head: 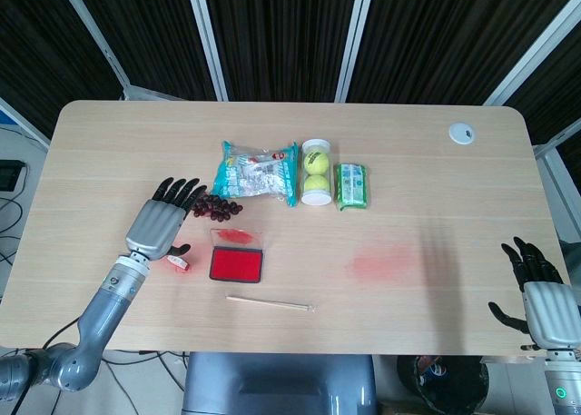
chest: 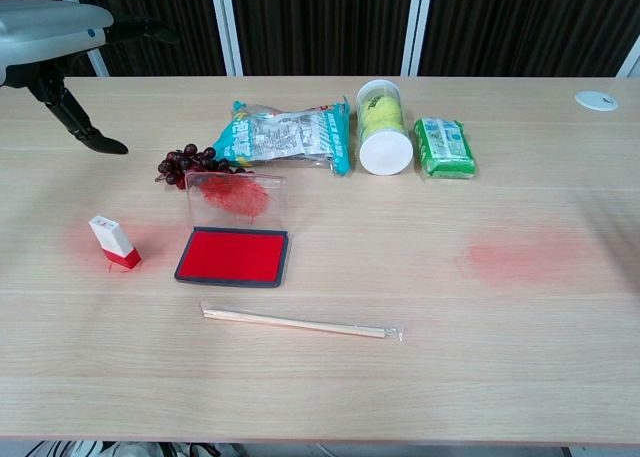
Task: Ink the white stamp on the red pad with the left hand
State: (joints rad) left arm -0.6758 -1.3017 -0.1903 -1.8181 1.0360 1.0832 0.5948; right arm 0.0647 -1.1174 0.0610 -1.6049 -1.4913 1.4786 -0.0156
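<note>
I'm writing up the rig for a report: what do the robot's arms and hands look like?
Both hands, left hand and right hand, have ribbed silver-grey backs and black fingers. The left arm is smooth rounded grey metal. A small green light glows at the right wrist. Black cables are visible near the left arm's base.

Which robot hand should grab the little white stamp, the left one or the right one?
The left robot hand. It hovers open right over the white stamp, beside the red pad. The right robot hand is far off at the table's other end.
</note>
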